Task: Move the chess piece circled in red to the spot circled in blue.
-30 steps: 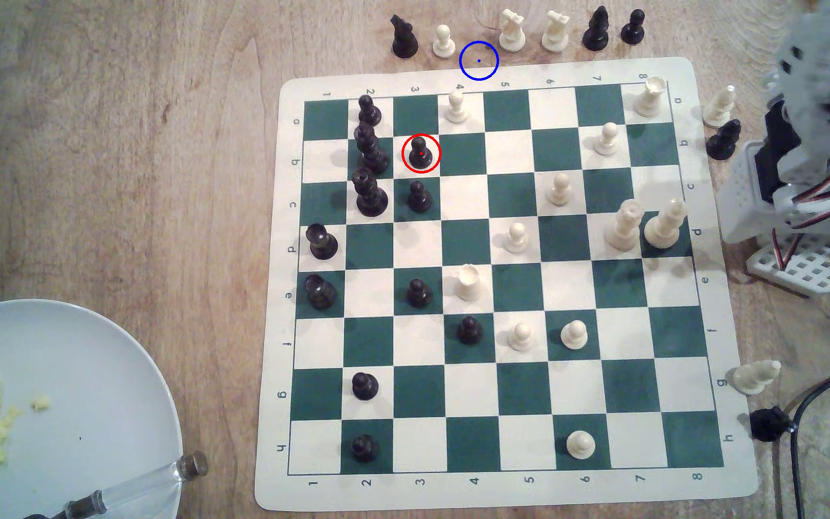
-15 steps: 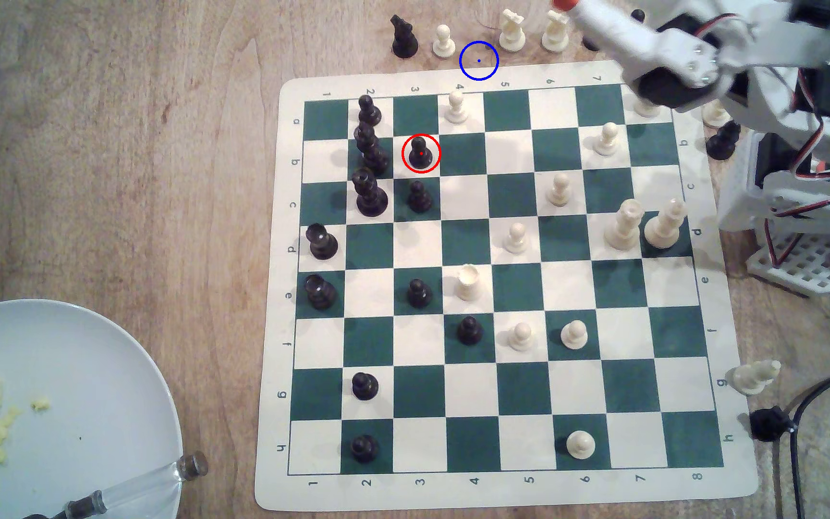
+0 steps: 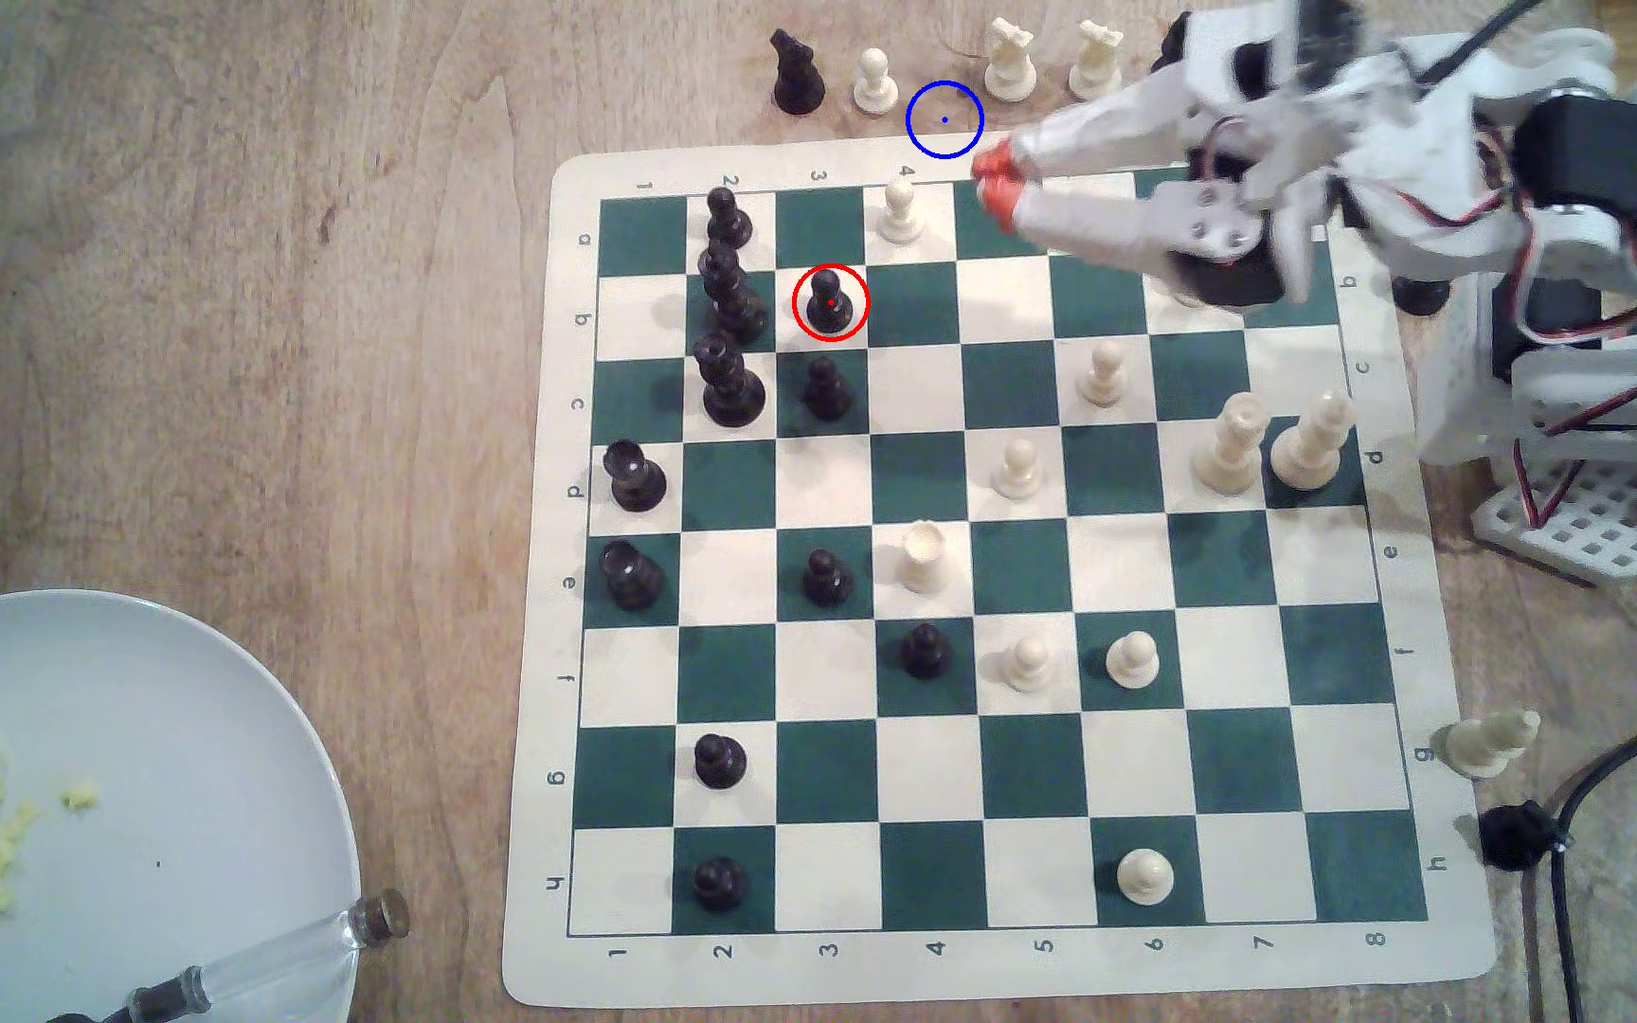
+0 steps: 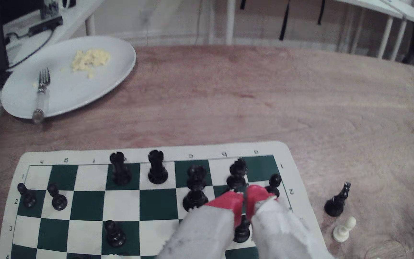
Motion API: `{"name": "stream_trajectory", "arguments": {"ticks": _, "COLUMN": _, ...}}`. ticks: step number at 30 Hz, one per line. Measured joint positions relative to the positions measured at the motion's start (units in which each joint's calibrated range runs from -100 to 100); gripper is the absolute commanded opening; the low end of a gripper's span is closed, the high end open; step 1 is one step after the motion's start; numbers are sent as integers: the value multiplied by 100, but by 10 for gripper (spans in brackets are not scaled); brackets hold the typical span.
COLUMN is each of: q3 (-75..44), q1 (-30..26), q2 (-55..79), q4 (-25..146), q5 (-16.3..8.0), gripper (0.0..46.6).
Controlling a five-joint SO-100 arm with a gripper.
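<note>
One circled pawn (image 3: 829, 303), one blue ring (image 3: 943, 119), claw (image 3: 996, 187) closed.

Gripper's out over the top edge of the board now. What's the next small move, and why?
Probably carry the gripper toward the exterior view's lower left until it is above the red-circled black pawn, opening the jaws on the way. The orange tips look nearly closed and empty, short of the pawn, which stands on its square with taller black pieces close beside it.

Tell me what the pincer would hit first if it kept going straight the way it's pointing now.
Probably the bare table past the board's left edge: the pincer points toward the exterior view's left, slightly down. It is high up, so it should pass above the pieces.
</note>
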Motion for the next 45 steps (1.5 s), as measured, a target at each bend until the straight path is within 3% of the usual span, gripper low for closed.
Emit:
{"name": "stream_trajectory", "arguments": {"ticks": 6, "q3": -1139, "q1": 184, "q2": 1969, "q4": 215, "q5": -190, "gripper": 5}}
{"name": "stream_trajectory", "arguments": {"ticks": 13, "q3": -2052, "q1": 177, "q2": 3435, "q4": 414, "q5": -484, "gripper": 41}}
{"name": "stream_trajectory", "arguments": {"ticks": 15, "q3": -2305, "q1": 177, "q2": 3871, "q4": 414, "q5": -669, "gripper": 60}}
{"name": "stream_trajectory", "arguments": {"ticks": 19, "q3": -2494, "q1": 184, "q2": 4382, "q4": 359, "q5": -801, "gripper": 104}}
{"name": "stream_trajectory", "arguments": {"ticks": 22, "q3": -2594, "q1": 199, "q2": 4659, "q4": 343, "q5": -811, "gripper": 121}}
{"name": "stream_trajectory", "arguments": {"ticks": 25, "q3": -2756, "q1": 332, "q2": 5027, "q4": 343, "q5": -811, "gripper": 103}}
{"name": "stream_trajectory", "arguments": {"ticks": 30, "q3": -3172, "q1": 339, "q2": 5639, "q4": 327, "q5": -811, "gripper": 143}}
{"name": "stream_trajectory", "arguments": {"ticks": 45, "q3": -4067, "q1": 391, "q2": 6929, "q4": 295, "q5": -811, "gripper": 141}}
